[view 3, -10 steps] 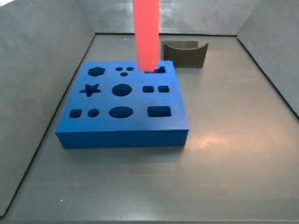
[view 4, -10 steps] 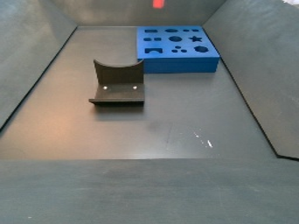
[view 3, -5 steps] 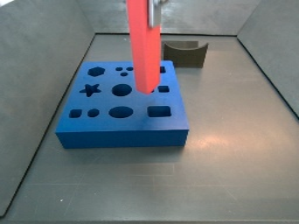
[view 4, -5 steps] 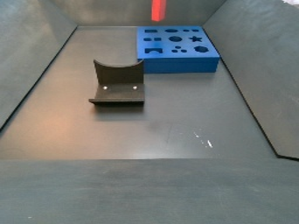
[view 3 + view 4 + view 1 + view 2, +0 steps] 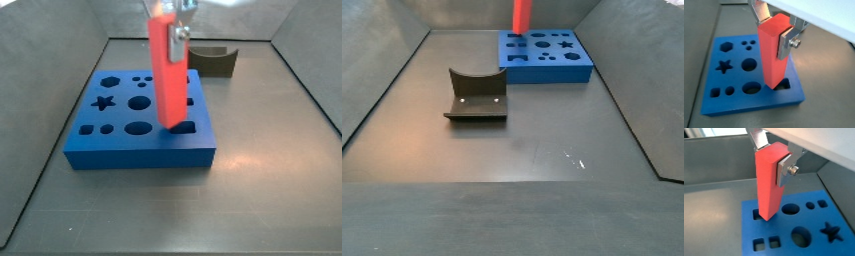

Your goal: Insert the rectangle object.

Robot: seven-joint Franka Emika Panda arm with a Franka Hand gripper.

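My gripper [image 5: 776, 25] is shut on the upper end of the rectangle object [image 5: 773, 55], a long bright red bar that hangs upright. It also shows in a wrist view [image 5: 769, 183] and in both side views [image 5: 167, 75] [image 5: 520, 15]. The silver fingers [image 5: 786, 168] clamp its two sides. The bar's lower end hovers just above the blue block [image 5: 140, 130] with shaped holes, over the rectangular hole [image 5: 756, 214] near the block's edge [image 5: 784, 85]. I cannot tell whether the tip touches the block.
The dark grey curved holder [image 5: 476, 95] stands on the floor apart from the blue block [image 5: 545, 57], and shows behind it in a side view [image 5: 214, 60]. Grey bin walls [image 5: 54, 60] enclose the floor on all sides.
The gripper has carried the red bar down towards the blue block, to just above the rectangular hole near its edge.
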